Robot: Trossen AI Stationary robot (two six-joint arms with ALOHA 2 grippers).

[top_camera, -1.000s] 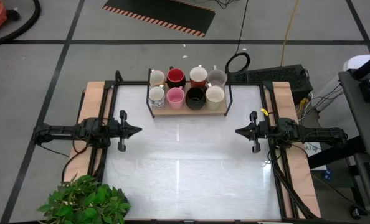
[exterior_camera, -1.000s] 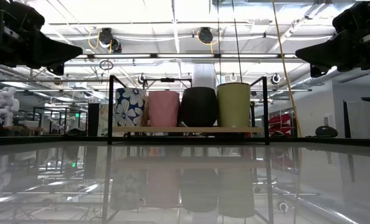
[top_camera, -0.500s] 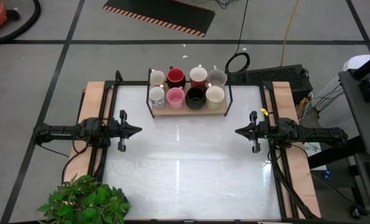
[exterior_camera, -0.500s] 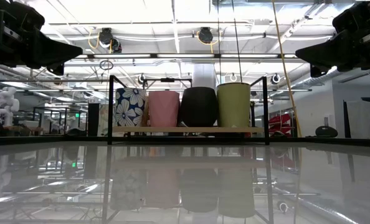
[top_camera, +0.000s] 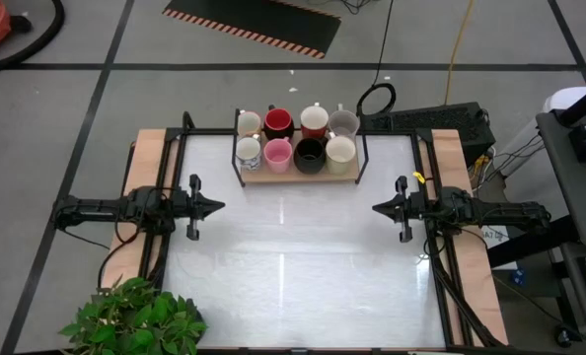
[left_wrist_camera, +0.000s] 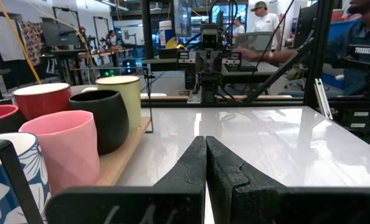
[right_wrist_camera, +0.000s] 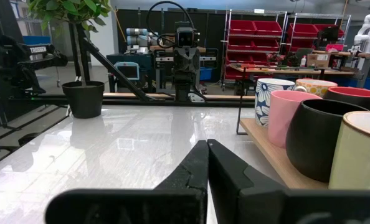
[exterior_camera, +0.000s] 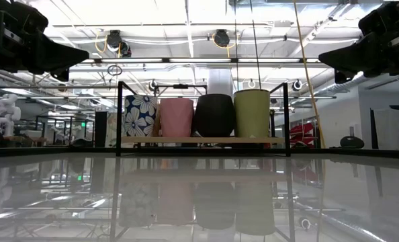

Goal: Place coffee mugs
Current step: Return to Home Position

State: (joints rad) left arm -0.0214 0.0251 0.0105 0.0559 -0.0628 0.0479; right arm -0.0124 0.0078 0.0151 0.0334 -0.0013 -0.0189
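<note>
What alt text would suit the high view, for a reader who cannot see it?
Eight coffee mugs stand in two rows on a wooden shelf at the table's far edge. The left end effector and right end effector, both shut, point inward from the sides; a potted plant sits at one corner.

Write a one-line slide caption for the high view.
Eight mugs in two rows on the shelf; left gripper and right gripper shut at the table sides.

Glossy white counter (top_camera: 293, 256) in a workshop, seen from above.
A leafy green potted plant (top_camera: 135, 323) sits at one corner; a black-framed wooden shelf (top_camera: 298, 177) stands along the opposite edge. A hazard-striped mat (top_camera: 254, 25) lies on the grey floor (top_camera: 56, 99) beyond it.
</note>
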